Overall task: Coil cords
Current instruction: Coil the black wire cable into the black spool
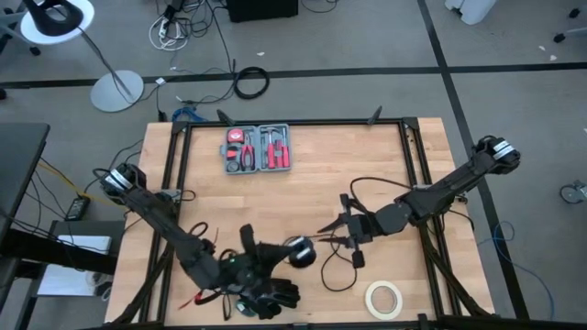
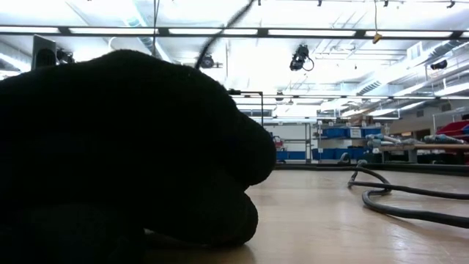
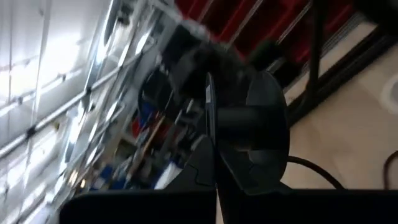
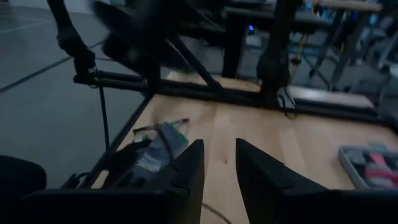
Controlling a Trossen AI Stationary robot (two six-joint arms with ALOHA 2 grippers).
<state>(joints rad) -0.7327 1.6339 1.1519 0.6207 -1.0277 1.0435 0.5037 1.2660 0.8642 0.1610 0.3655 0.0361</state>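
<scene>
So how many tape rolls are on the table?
1: a pale tape roll lies flat near the table's front edge, on the right arm's side. Another could be hidden under the arms.

The floor [image 1: 367, 37] around the wooden table [image 1: 312, 188] is grey, crossed by dark lines. A white lamp stand with a round base [image 1: 116, 91] stands on it beyond the table's far left corner, and a black cable ring [image 1: 250, 82] lies near loose wires. A dark desk [image 1: 18, 174] sits at the left. In the low view, long ceiling lights [image 2: 308, 31] run overhead, and blue bins [image 2: 344, 133] line distant shelving.
</scene>
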